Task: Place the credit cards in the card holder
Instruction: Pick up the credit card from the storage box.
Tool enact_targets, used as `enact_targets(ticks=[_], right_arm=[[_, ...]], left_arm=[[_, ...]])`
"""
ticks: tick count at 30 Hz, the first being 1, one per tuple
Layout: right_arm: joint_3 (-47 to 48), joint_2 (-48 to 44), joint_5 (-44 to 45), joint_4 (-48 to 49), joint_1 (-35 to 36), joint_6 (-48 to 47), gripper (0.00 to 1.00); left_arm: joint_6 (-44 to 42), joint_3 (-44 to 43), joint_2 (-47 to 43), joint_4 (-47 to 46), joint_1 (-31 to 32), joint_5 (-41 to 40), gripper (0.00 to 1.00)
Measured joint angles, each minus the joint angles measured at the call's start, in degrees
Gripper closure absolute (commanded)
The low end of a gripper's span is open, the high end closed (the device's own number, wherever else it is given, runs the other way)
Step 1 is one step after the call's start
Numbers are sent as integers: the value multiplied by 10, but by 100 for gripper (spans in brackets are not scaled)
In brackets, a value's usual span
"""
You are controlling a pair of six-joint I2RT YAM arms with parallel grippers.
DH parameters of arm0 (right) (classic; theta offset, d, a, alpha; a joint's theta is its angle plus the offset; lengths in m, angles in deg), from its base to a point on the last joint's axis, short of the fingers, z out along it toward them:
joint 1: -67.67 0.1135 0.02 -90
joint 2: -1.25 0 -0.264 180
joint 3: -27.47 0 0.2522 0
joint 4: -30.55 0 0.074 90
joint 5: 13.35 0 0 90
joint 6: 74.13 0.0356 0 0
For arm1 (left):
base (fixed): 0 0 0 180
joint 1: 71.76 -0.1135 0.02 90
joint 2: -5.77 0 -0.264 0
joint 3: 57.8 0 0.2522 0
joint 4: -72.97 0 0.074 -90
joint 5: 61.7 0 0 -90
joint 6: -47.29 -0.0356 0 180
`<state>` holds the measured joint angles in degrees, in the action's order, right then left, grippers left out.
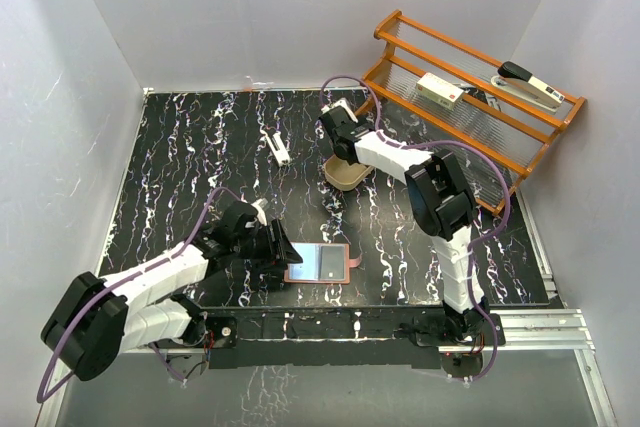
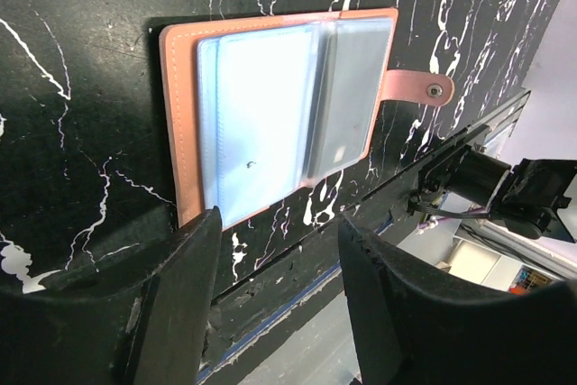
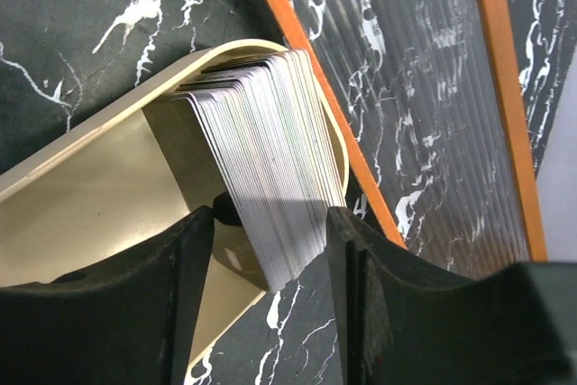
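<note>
- The credit cards (image 3: 270, 169) stood on edge as a tight, leaning stack inside the tan oval tray (image 3: 81, 155), resting against its far curved wall. Stood that way, their edges could be reached from above.
- None of the cards had reached the card holder (image 2: 270, 123). In my judgement the task was at its first pick.
- The right pincer (image 3: 268, 223) was lowered into the tray with one jaw on each side of the stack's near end. The right-hand jaw appeared to be against the outer cards. A gap showed beside the other jaw, so it could not be determined whether the stack was gripped or only straddled.
- The whole stack sat between the jaws, so more than one card may come up together.
- The card holder lay opened flat on the black marbled surface (image 1: 180, 147), near the front edge and well apart from the tray. Its pale clear sleeves faced up and its snap tab (image 2: 419, 89) pointed away from the spine. Laid open like this, the pockets were exposed for loading.
- The left pincer (image 2: 279, 232) sat just beside the holder's near edge with its jaws spread and nothing between them. It was probably placed there to steady the holder.
- A wooden rack (image 1: 470, 97) stood just beside the tray at the far right, so room on that side was tight.
</note>
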<state>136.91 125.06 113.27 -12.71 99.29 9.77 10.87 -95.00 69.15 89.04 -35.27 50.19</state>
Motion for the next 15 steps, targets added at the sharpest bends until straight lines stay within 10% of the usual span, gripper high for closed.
enact_targets(ticks=[15], right_arm=[[11, 0, 36, -2, -1, -6, 60]], left_arm=[[5, 7, -20, -4, 0, 2, 47]])
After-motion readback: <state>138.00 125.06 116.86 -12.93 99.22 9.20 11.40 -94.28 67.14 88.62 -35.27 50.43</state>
